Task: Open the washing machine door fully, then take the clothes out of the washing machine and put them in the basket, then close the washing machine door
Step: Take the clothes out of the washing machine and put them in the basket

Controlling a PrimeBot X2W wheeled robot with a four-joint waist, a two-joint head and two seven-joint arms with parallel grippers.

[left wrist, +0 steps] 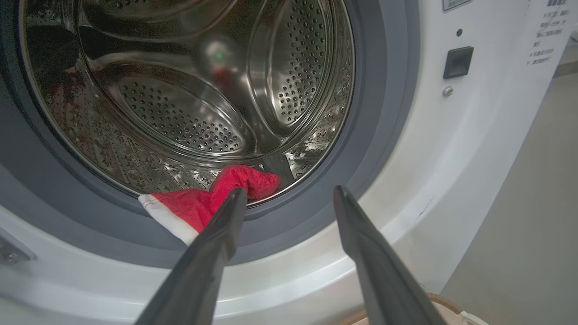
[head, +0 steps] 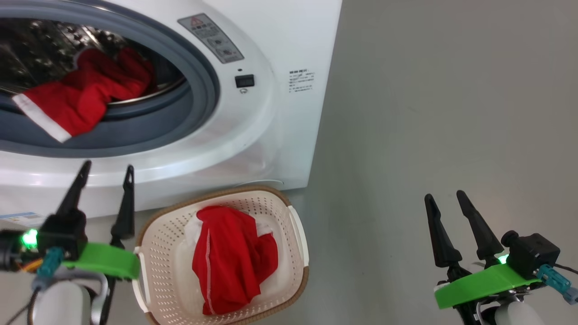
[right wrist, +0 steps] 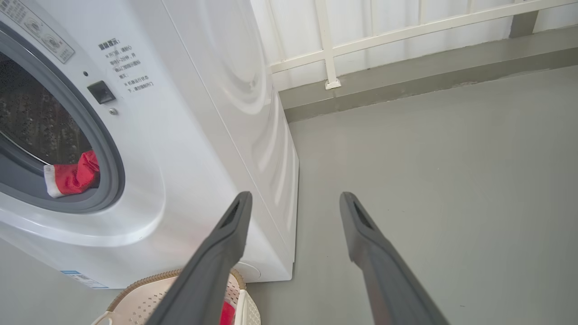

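Note:
The white washing machine (head: 271, 113) stands with its drum mouth uncovered; its door is out of view. Red clothes (head: 86, 97) with a white cuff hang over the grey rubber ring, also seen as red clothes (left wrist: 203, 203) and clothes (right wrist: 70, 176). The cream basket (head: 167, 253) on the floor before the machine holds another red garment (head: 232, 262). My left gripper (head: 107, 174) is open and empty, just below the drum mouth and left of the basket; in the left wrist view the gripper (left wrist: 289, 198) points at the ring beside the cuff. My right gripper (head: 447, 198) is open and empty over bare floor.
Grey floor (head: 429, 113) stretches to the right of the machine. A white railing (right wrist: 406, 31) and a low grey kerb run behind it. The basket's rim (right wrist: 135, 280) lies to the left of the right gripper (right wrist: 293, 201). A latch slot (head: 244, 81) sits right of the ring.

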